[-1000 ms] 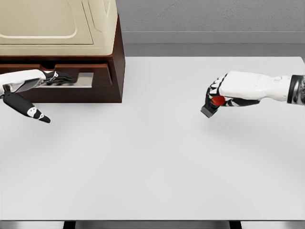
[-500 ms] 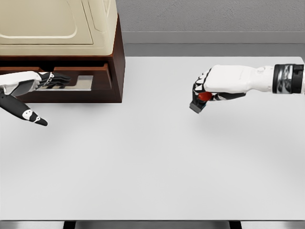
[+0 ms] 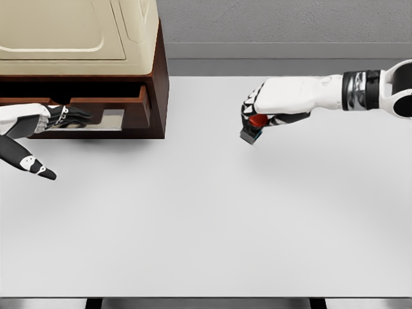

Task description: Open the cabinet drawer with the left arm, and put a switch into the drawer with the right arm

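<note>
Here the right hand [image 3: 257,114] has its fingers curled round the switch [image 3: 253,127] (red button, dark base), held above the table [image 3: 212,212], long axis tilted toward seven o'clock. No readable writing. At nine o'clock, the left hand [image 3: 61,116] hooks its fingers on the drawer [image 3: 109,118] handle.

A white table [image 3: 212,219] is seen, and it fills most of the head view. Its top is plain and matte, and soft shadows are cast on it. At the far left corner a dark brown wooden cabinet [image 3: 158,96] is placed directly on the table top. A cream-coloured appliance [image 3: 77,35] is carried on top of this cabinet. Behind the table's far edge a grey wall [image 3: 283,26] is visible.
</note>
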`<state>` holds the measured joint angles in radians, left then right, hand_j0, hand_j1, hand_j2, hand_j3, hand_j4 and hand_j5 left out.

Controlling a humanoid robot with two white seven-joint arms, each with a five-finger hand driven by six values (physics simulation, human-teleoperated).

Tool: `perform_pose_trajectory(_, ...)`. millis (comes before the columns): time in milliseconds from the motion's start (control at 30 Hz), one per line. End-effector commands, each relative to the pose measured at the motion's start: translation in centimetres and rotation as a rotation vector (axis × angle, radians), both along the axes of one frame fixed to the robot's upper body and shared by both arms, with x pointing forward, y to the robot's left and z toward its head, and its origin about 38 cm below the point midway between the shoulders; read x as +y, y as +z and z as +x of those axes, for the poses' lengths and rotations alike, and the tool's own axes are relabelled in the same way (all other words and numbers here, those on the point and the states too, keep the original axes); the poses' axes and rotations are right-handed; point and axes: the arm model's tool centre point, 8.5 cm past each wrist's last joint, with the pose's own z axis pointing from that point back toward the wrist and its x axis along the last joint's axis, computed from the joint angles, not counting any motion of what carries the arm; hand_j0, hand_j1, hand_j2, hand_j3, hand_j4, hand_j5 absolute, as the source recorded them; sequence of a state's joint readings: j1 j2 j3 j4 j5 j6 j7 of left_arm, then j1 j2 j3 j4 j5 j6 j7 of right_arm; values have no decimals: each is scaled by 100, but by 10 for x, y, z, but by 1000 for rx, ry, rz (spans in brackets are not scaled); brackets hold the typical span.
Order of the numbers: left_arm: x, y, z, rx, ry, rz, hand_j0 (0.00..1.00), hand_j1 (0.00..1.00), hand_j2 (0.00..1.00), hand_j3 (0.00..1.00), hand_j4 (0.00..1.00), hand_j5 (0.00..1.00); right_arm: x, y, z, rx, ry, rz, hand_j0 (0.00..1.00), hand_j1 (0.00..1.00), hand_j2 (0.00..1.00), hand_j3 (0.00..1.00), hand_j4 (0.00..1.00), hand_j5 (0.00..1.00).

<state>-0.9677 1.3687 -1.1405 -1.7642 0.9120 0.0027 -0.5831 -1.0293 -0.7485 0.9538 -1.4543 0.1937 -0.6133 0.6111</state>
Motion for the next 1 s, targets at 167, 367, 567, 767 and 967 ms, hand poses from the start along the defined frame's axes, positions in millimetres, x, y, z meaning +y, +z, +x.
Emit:
perform_pose_trajectory(167, 1, -1, -3, 39, 15, -59, 100, 100, 100, 100, 100, 100, 18, 8, 4, -12, 32, 2, 48, 48, 48, 48, 48, 48)
perform_pose_trajectory(367, 0, -3, -5, 85, 12, -81, 100, 100, 100, 100, 100, 100, 28, 20, 6, -40, 55, -2, 48, 48, 48, 48, 48, 48)
perform_pose_trajectory(567, 6, -5, -8, 91, 27, -71, 100, 100, 100, 100, 100, 100, 43, 32, 6, -63, 87, 1, 48, 48, 48, 48, 48, 48)
perform_pose_trajectory(767, 12, -5, -11, 96, 42, -61, 100, 100, 100, 100, 100, 100, 59, 35, 6, -70, 118, 4, 48, 48, 48, 48, 48, 48)
perform_pose_trajectory(967, 13, -8, -12, 105, 45, -60, 100, 100, 100, 100, 100, 100, 74, 40, 10, -76, 138, 9, 48, 48, 48, 48, 48, 48)
